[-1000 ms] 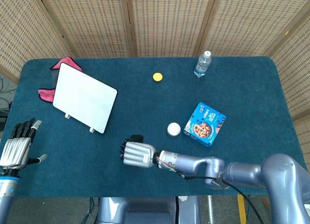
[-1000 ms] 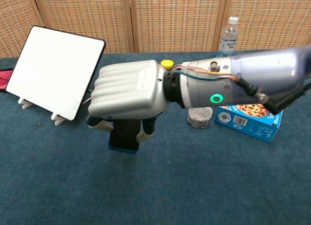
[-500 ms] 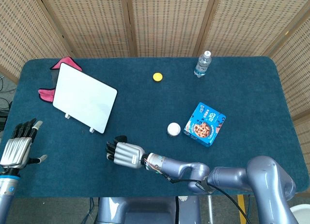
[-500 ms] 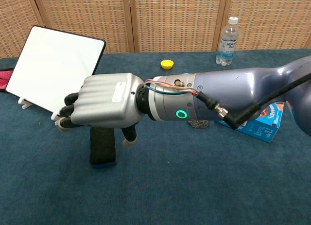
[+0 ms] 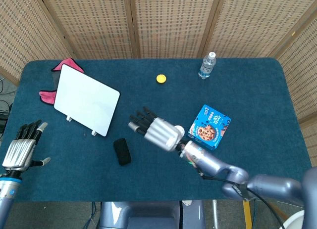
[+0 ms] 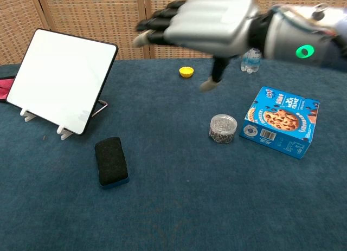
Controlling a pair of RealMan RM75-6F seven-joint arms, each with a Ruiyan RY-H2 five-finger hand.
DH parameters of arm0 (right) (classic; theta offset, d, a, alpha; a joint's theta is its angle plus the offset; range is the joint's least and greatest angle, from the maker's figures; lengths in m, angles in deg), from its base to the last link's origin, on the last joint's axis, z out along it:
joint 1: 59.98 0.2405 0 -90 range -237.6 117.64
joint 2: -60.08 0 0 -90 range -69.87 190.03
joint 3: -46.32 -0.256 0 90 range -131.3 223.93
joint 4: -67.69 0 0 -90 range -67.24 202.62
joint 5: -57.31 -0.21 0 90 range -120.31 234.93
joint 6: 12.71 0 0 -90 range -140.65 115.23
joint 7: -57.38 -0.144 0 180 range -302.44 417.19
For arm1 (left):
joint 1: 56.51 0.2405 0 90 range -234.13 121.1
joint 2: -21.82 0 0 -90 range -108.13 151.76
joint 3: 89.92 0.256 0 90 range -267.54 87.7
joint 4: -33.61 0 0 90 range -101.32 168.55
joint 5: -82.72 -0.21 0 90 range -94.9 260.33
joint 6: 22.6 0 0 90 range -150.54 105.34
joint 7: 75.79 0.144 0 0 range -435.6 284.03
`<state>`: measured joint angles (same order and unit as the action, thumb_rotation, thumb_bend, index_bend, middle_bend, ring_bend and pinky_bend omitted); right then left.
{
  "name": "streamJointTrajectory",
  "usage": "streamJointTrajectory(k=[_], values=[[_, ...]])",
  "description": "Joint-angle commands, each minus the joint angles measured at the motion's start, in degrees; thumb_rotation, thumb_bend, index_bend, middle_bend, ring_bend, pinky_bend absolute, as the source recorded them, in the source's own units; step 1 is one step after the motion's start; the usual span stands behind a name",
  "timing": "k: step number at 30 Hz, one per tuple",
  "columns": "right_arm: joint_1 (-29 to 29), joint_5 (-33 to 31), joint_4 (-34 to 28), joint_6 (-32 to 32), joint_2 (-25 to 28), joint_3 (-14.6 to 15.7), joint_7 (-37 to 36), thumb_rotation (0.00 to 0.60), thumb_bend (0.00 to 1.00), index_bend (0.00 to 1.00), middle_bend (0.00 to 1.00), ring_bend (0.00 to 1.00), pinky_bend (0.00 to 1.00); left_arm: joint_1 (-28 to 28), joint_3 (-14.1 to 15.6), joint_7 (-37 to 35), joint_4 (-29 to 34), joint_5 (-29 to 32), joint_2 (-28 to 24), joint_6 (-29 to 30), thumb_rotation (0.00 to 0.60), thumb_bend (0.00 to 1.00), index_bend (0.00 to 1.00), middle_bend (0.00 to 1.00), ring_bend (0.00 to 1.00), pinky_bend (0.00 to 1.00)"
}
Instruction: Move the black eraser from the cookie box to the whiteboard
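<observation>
With the black eraser lying flat on the surface near the whiteboard stand and well apart from the cookie box, a low sweep risks nudging it, since the right hand is hovering above, fingers spread wide, holding and touching nothing.

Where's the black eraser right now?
The black eraser lies flat on the blue tabletop, just in front of the whiteboard near its lower right corner; no hand holds it, and it is well left of the cookie box.
</observation>
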<state>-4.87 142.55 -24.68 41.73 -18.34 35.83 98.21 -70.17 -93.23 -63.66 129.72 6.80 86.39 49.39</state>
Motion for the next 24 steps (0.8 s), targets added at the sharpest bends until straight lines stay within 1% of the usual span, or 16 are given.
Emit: streamJointTrajectory(k=[1,4,6,8,9,10,11,13,16,19,22,24], values=[[-11.52,-1.81,3.01,11.77,9.19,2.08,-12.49,0.6,0.0,0.0,0.0,0.0,0.09,-1.57,0.05,-1.16,-1.51,-2.93,0.3,-0.83,0.6,0.0,0.0,0.0,0.0,0.0],[-18.41,-5.61,9.33,16.96,10.71,2.66,-23.72,0.6,0.0,0.0,0.0,0.0,0.09,-3.43,0.33,-1.61,-3.17,-6.66,0.92,-1.66,0.6,0.0,0.0,0.0,0.0,0.0],[-22.37,-8.96,13.18,18.85,10.45,2.79,-29.23,0.6,0.0,0.0,0.0,0.0,0.08,-4.88,0.69,-2.75,-4.51,-9.8,1.43,-2.26,0.6,0.0,0.0,0.0,0.0,0.0],[-26.09,-11.39,15.95,20.88,9.59,2.92,-33.68,0.6,0.0,0.0,0.0,0.0,0.07,-7.03,1.46,-5.33,-7.04,-15.13,2.13,-2.62,0.6,0.0,0.0,0.0,0.0,0.0],[-26.71,-11.5,16.39,21.33,9.35,2.95,-34.49,0.6,0.0,0.0,0.0,0.0,0.07,-7.47,1.67,-6.21,-7.88,-16.3,2.34,-2.54,0.6,0.0,0.0,0.0,0.0,0.0],[-28.23,-12.6,16.58,21.97,9.05,2.99,-36.04,0.6,0.0,0.0,0.0,0.0,0.06,-8.44,2.1,-7.37,-9.2,-18.73,2.76,-2.45,0.6,0.0,0.0,0.0,0.0,0.0],[-30.49,-13.82,15.9,23.05,8.85,3.27,-37.96,0.6,0.0,0.0,0.0,0.0,0.06,-10.08,2.86,-9.03,-10.96,-22.33,3.4,-2.59,0.6,0.0,0.0,0.0,0.0,0.0],[-34.26,-14.13,13.3,26.51,8.45,4.07,-39.72,0.6,0.0,0.0,0.0,0.0,0.05,-13.32,4.45,-12.28,-13.93,-28.22,4.56,-3.35,0.6,0.0,0.02,0.0,0.0,0.0],[-37.53,-13.16,9.47,29.4,8.1,5.18,-40.89,0.6,0.0,0.0,0.0,0.0,0.05,-17.4,5.83,-14.72,-17.12,-33.17,6.31,-5.13,0.6,0.0,0.05,0.0,0.0,0.0],[-38.79,-11.58,7.45,30.71,7.92,5.71,-40.01,0.6,0.0,0.0,0.0,0.0,0.05,-21.55,6.3,-15.7,-18.67,-35.57,8.07,-8.42,0.6,0.0,0.06,0.0,0.0,0.0],[-39.27,-10.29,6.98,31.16,7.67,5.55,-39.96,0.6,0.0,0.0,0.0,0.0,0.05,-25.37,6.42,-16.53,-20.61,-37.03,10.26,-11.33,0.6,0.02,0.06,0.0,0.0,0.0],[-39.32,-9.89,7.13,30.91,7.72,5.3,-39.95,0.6,0.0,0.0,0.0,0.0,0.05,-27.01,6.45,-16.78,-22.59,-37.77,11.92,-11.86,0.6,0.03,0.07,0.0,0.0,0.0]])
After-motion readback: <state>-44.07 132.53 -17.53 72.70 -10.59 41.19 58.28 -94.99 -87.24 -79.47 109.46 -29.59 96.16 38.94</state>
